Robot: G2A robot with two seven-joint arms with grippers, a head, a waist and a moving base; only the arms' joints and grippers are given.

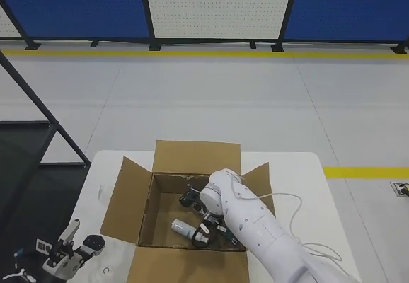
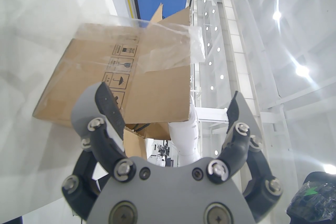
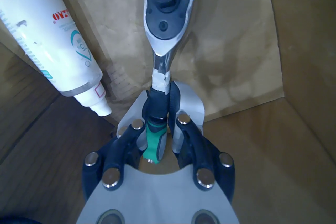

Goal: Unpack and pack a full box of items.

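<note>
1. Jaws first: those of my right gripper [image 3: 160, 100] are clamped on the green-and-black rubber handle of a chrome ratchet wrench [image 3: 169, 12], low inside the open brown cardboard box [image 3: 302, 25].
2. The wrench head points away from my wrist, over the crumpled brown paper lining [image 3: 223, 51] on the box floor.
3. Just beside the wrench, apart from it, lies a white plastic squeeze bottle with a nozzle cap [image 3: 47, 33].
4. My left gripper [image 2: 170, 93] stands with jaws spread wide and holding nothing, at the white table's [image 1: 296, 184] near corner, outside the box's taped side.
5. I judge the step as handling the wrench at the box floor; whether I am taking it out or packing it in, I cannot tell.
6. If it is coming out, the next move calls for a straight lift, keeping the head clear of the bottle, walls and raised flaps.
</note>
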